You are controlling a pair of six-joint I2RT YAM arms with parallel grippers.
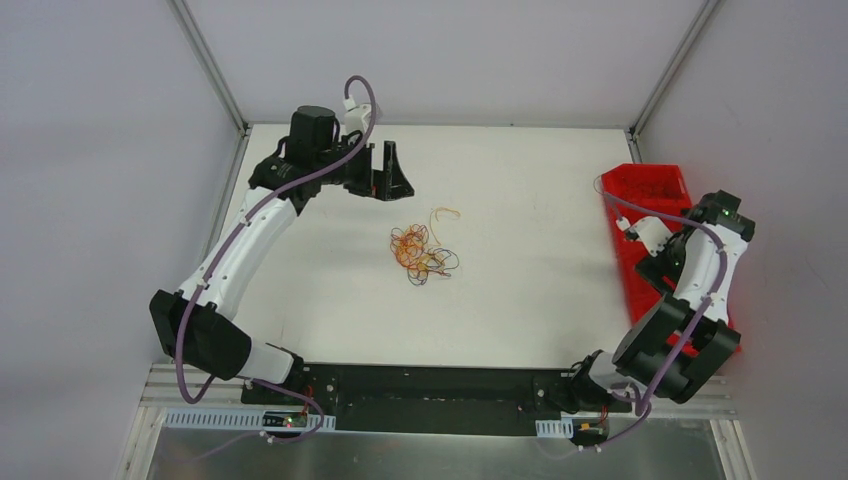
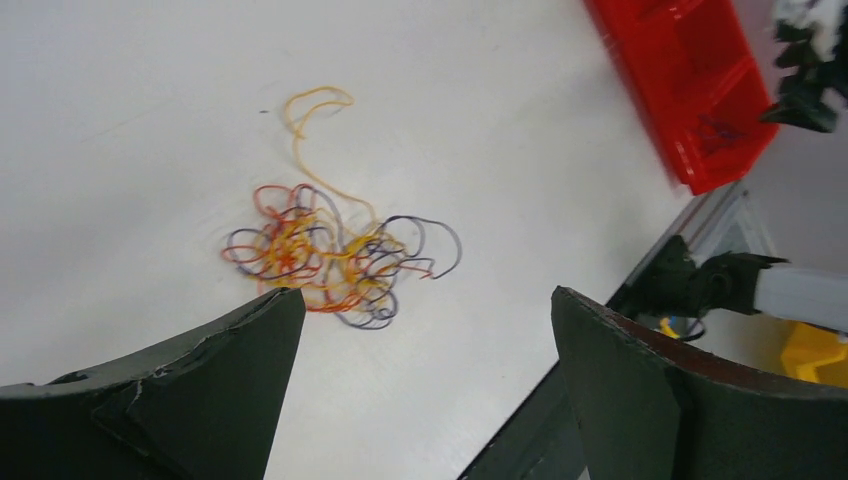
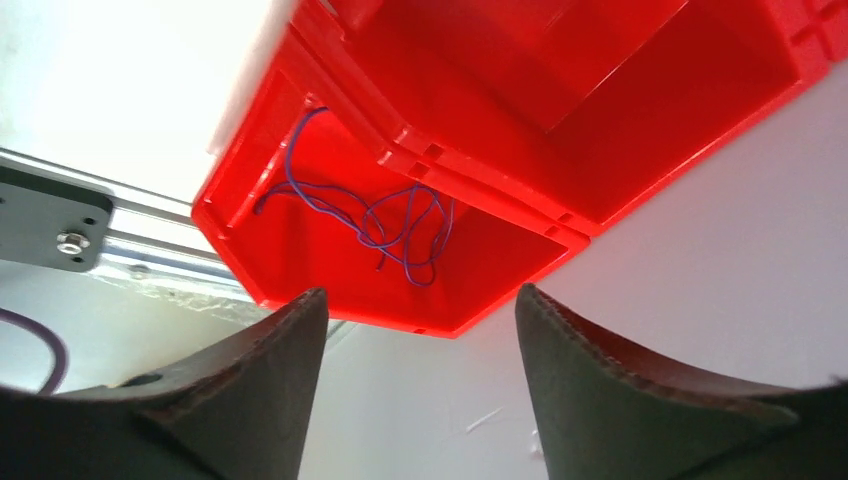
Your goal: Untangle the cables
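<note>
Right gripper (image 3: 420, 292) parted and empty above red bin (image 3: 300, 260) at the table's right edge; one purple cable (image 3: 385, 225) lying loose in the bin's near-end compartment. Left gripper (image 2: 427, 292) spread wide, holding nothing, over back of white table (image 1: 520, 290), just left of centre. Tangled cables (image 1: 422, 252) mid-table, yellow strand (image 2: 310, 130) trailing out, open tabletop on every side.

Legible markings: none. No text, label, brand or number readable on cables (image 1: 422, 252), red bin (image 1: 655, 172) or table (image 1: 520, 290).
</note>
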